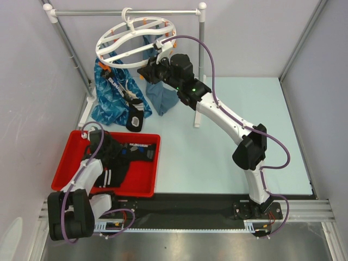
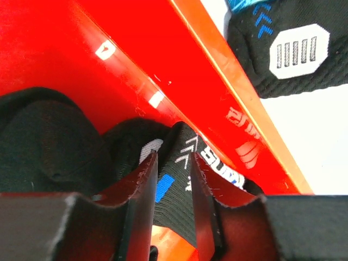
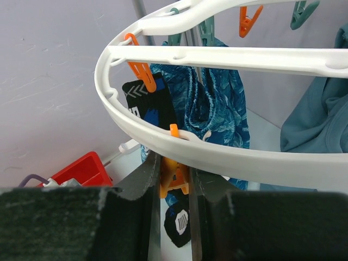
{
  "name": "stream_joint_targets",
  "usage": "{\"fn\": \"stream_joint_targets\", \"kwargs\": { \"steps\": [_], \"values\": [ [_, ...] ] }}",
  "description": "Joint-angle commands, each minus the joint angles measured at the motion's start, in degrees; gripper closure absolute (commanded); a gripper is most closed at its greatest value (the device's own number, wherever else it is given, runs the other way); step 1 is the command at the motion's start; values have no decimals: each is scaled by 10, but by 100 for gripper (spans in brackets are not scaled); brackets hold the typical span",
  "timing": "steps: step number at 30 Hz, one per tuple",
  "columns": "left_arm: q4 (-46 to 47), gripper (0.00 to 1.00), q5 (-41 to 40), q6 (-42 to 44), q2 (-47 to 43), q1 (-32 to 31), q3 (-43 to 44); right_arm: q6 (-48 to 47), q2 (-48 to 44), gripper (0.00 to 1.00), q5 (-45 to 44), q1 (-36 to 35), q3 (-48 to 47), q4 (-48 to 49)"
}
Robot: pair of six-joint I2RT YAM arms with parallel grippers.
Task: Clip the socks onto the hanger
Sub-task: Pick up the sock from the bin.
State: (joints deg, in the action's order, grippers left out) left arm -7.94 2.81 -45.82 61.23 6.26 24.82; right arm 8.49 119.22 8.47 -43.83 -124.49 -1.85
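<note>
- Top view: we see a pale table [image 1: 217, 136] between grey walls, with a grey rail stand [image 1: 125, 12] along the back. The white hanger [image 1: 101, 50] hangs tilted from the rail. The right gripper [image 1: 160, 51] is at the hanger's front rim. Below the ring hang a blue patterned cloth [image 1: 109, 95] and a hanging sock [image 1: 136, 117]. A red tray [image 1: 144, 176] at front left holds the other socks [image 1: 133, 154], and the left gripper [image 1: 111, 149] is down among them.
- Left wrist view: against the tray's red wall, the left gripper's jaws stand narrow with a sock fold [image 2: 182, 155] between its fingers [image 2: 142, 190]. We cannot tell whether they pinch it.
- Right wrist view: before a grey wall, the hanger's rim crosses the frame. The right gripper is clamped on an orange clip [image 3: 173, 182] under that rim. A teal cloth [image 3: 315, 119] hangs at right.
</note>
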Motion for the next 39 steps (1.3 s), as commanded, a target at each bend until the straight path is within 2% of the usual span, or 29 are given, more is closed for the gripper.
{"fn": "stream_joint_targets", "kwargs": {
  "steps": [1, 5, 8, 11, 17, 20, 23, 27, 33, 39],
  "values": [
    [16, 64, 20, 17, 19, 3, 2, 7, -17, 100, 12, -6, -1, 13],
    [-9, 54, -15, 27, 32, 3, 18, 7, -19, 100, 13, -6, -3, 11],
    [9, 53, 1, 26, 37, 4, 9, 6, -19, 100, 13, -6, -4, 11],
    [25, 60, 30, 22, 49, 3, 3, 8, -16, 100, 14, -6, -7, 11],
    [63, 65, 51, 22, 56, -1, -13, 10, -14, 100, 16, -7, -8, 10],
    [71, 86, 67, 27, 61, -3, -11, 11, -14, 100, 17, -7, -8, 8],
    [68, 100, 68, 34, 53, -3, -7, 11, -14, 100, 17, -8, -8, 5],
    [45, 100, 59, 42, 14, -12, -1, 7, -17, 100, 16, -8, -8, 2],
    [2, 100, 55, 80, -95, -41, 21, 2, -22, 100, 16, -8, -7, -4],
    [-30, 100, 91, 120, -151, -57, 74, 1, -27, 100, 16, -10, -4, -6]
  ]
}}
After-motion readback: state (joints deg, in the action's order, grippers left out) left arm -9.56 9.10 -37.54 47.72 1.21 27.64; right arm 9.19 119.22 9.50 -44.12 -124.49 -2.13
